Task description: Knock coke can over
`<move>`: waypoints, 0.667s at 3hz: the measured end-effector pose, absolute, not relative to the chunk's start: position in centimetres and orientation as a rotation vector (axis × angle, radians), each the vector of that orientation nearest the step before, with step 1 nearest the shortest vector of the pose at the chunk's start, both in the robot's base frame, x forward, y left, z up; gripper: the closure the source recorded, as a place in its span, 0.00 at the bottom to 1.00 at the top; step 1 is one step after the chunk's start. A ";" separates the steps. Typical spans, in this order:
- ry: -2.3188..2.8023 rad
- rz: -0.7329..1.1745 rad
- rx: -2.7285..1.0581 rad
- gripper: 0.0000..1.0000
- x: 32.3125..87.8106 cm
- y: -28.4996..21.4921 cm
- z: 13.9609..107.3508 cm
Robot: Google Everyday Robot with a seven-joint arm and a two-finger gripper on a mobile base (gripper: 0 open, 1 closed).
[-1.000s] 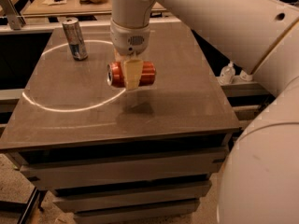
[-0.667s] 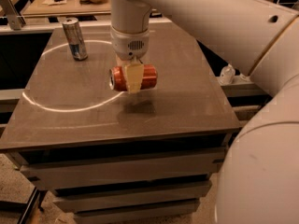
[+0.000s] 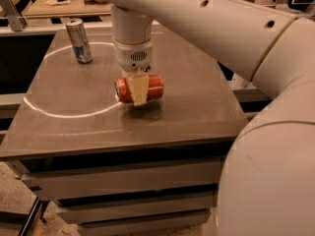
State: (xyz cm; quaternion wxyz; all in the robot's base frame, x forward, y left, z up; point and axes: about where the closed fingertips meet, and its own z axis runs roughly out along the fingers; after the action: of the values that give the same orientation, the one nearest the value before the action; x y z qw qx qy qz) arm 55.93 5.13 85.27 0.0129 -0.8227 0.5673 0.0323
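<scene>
The coke can (image 3: 155, 86) is a short red can lying on its side near the middle of the brown table (image 3: 197, 112), with its silver top facing left. My gripper (image 3: 139, 93) hangs straight down from the white arm. It sits right at the can, with a cream part crossing the can's front. A shadow lies on the table just in front of the can.
A taller, slim silver-and-blue can (image 3: 78, 41) stands upright at the table's back left. A pale ring of light arcs across the left half of the top. My white arm fills the right side. A cluttered desk (image 3: 59, 1) stands behind.
The gripper and the red can have moved down together a little toward the table top. The silver-and-blue can has not moved.
</scene>
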 end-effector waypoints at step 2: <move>1.769 0.104 -2.558 0.81 56.2 5.6 84.6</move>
State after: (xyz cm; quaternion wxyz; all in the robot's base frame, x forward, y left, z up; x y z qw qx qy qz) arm 56.20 5.57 84.64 0.0149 -0.8218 0.5686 0.0336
